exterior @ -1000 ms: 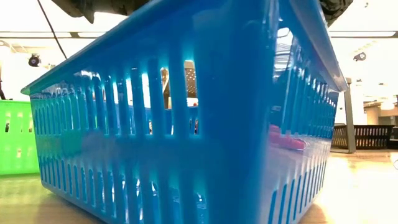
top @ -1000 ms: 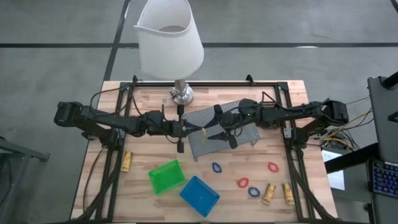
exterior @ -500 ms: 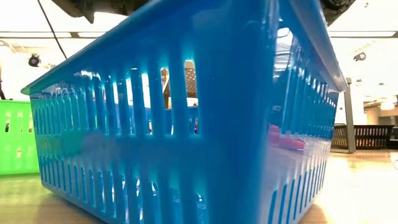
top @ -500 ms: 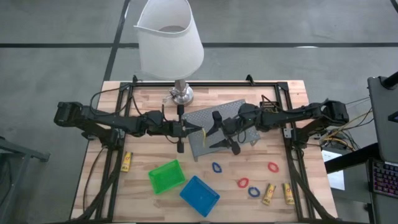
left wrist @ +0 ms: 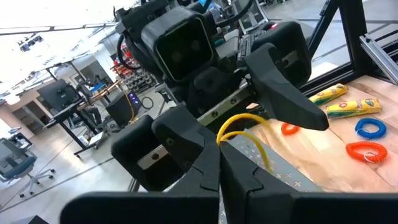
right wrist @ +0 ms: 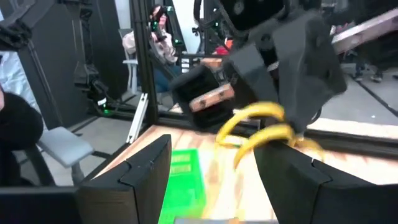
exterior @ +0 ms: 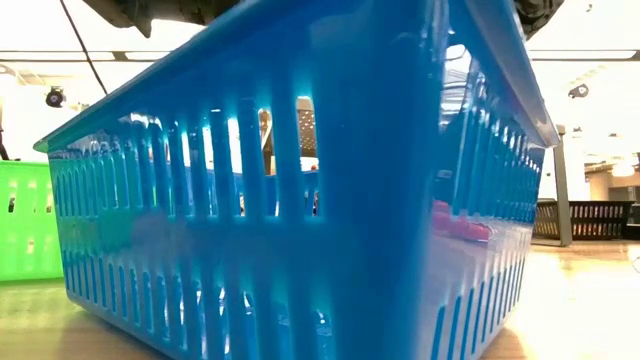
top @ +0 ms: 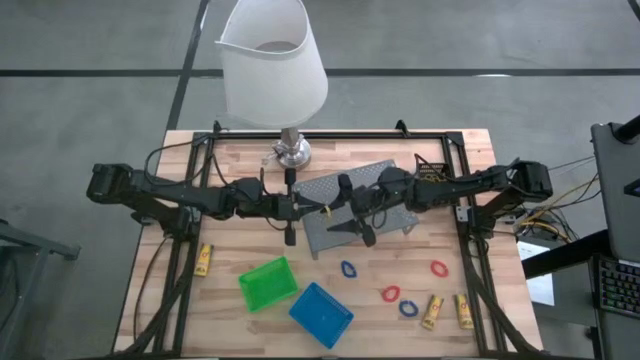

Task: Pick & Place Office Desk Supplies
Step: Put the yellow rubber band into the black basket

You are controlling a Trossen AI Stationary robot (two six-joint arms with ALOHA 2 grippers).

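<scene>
Pinching a thin yellow rubber band (left wrist: 244, 122), left gripper (left wrist: 219, 163) closed.

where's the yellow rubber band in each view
High view: yellow rubber band sits mid-table, at the left gripper tip, over the grey mesh tray.
Low view: not in it; the blue bin fills the picture.
Left wrist view: looped just past that arm's shut fingers, band at.
Right wrist view: band hangs between the open right gripper fingers.
Shared landmark: left gripper.
</scene>
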